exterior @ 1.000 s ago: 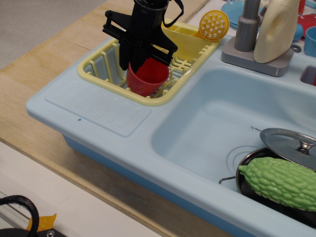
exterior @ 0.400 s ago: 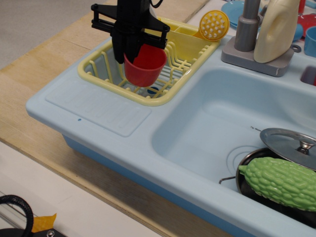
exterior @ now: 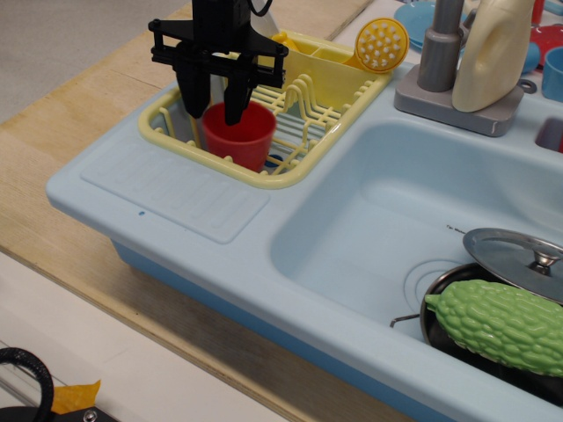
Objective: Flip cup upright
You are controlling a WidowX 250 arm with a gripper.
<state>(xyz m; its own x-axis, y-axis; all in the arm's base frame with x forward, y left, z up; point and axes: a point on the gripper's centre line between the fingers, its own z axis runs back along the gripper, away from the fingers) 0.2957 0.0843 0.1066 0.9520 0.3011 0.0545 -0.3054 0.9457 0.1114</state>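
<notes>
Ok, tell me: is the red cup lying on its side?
No, the red cup stands upright, rim up, in the yellow dish rack.

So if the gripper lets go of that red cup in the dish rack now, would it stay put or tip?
The red cup looks like thin glossy plastic, so probably light and slippery against the gripper fingers. It stands rim-up on its narrower base, on the ribbed floor of the yellow dish rack, so a nudge could tip it. Its tapered round wall would then likely roll in an arc.

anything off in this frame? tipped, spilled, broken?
Nothing stands out. The red cup stands upright, mouth up, in the yellow rack, with the gripper at its rim. No spill or damage shows. In the sink, the green gourd lies in a pot with the lid leaning beside it.
</notes>
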